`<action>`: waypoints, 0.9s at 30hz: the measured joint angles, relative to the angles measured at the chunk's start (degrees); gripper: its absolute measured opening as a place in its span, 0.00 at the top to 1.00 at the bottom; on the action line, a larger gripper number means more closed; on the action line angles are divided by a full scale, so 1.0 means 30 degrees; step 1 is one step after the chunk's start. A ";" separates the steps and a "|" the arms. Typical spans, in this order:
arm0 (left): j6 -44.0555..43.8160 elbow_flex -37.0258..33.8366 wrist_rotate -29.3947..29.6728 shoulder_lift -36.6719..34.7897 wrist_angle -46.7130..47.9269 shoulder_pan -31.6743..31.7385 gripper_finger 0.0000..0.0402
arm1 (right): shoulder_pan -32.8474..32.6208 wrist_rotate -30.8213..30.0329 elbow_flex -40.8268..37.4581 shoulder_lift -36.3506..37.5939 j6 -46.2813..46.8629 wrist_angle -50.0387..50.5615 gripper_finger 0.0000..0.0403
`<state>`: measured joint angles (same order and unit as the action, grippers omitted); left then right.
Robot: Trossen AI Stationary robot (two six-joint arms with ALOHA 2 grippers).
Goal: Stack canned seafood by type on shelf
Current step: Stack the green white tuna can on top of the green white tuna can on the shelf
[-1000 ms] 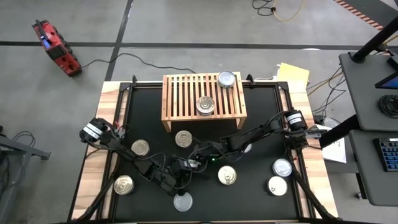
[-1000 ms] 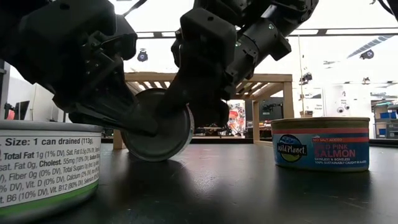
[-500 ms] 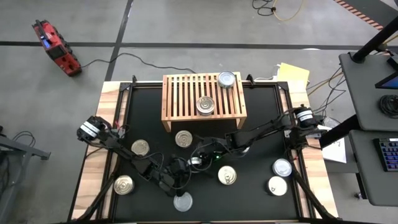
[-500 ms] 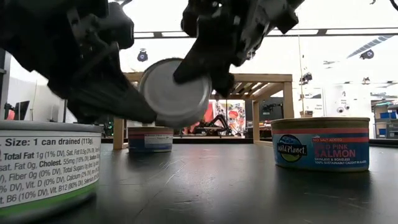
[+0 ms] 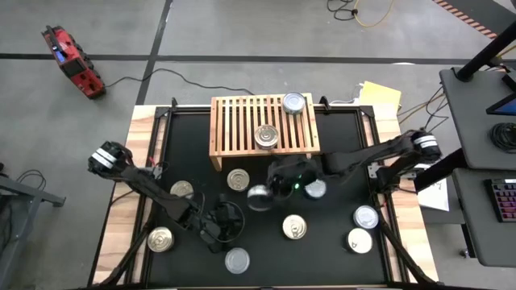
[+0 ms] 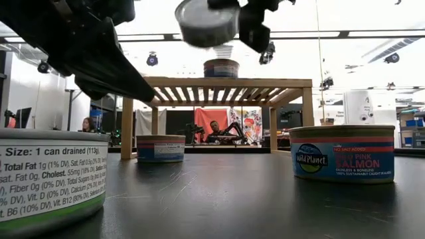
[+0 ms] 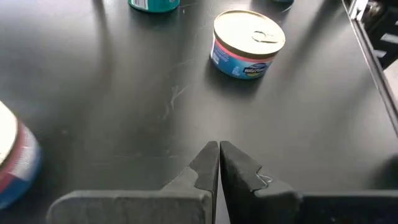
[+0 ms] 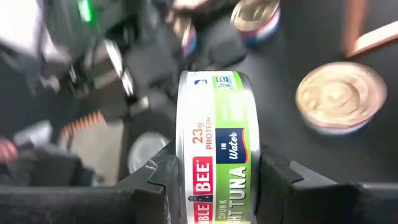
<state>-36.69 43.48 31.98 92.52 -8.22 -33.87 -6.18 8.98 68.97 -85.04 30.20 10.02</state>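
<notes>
My right gripper (image 5: 268, 192) is shut on a tuna can (image 5: 257, 196), holding it on edge in the air in front of the shelf (image 5: 242, 121). In the right wrist view the green-labelled can (image 8: 214, 162) sits clamped between both fingers (image 8: 155, 183). In the low view it hangs high, (image 6: 207, 22). Two cans (image 5: 293, 102) (image 5: 266, 136) rest on the light-wood slatted shelf. My left gripper (image 5: 216, 229) is shut and empty low over the mat; its fingertips (image 7: 211, 158) meet. Several cans lie around on the black mat, among them one (image 5: 237, 179) just before the shelf.
Loose cans stand at the front left (image 5: 160, 239), front middle (image 5: 236, 259), centre (image 5: 293, 226) and right (image 5: 365, 216) (image 5: 359, 239). A pink salmon can (image 6: 343, 153) and a big near can (image 6: 50, 176) fill the low view's sides. People sit in the room behind.
My right gripper closed on the tuna can, lifted it off the mat and carried it up toward the shelf. The left arm drew back to the left.
</notes>
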 joint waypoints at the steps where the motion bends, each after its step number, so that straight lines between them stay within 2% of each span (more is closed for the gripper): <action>1: 0.0231 0.0000 0.0007 -0.0180 0.0264 0.0000 1.00 | 0.0325 -0.0009 0.0000 0.0415 0.0442 -0.0013 0.68; 9: 0.1215 0.0000 -0.0003 -0.0474 0.0754 0.0036 1.00 | 0.4126 0.0046 0.0007 0.2813 0.3786 -0.0787 0.68; 12: 0.1210 0.0000 -0.0013 -0.0432 0.0841 0.0000 1.00 | 0.5855 0.0801 0.0007 0.3198 0.4724 -0.0774 0.68; 22: 0.0581 0.0000 0.0015 -0.0468 0.1458 0.0044 1.00 | 1.2584 0.6855 0.0007 0.3419 0.6633 -0.1311 0.68; 27: -0.1340 0.0000 0.0591 -0.0471 0.2211 0.0061 1.00 | 1.6164 0.9484 0.0007 0.3363 0.6751 -0.1479 0.68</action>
<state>-40.71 43.48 33.76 91.10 -1.58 -33.68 42.31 37.43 68.99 -74.95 50.45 5.58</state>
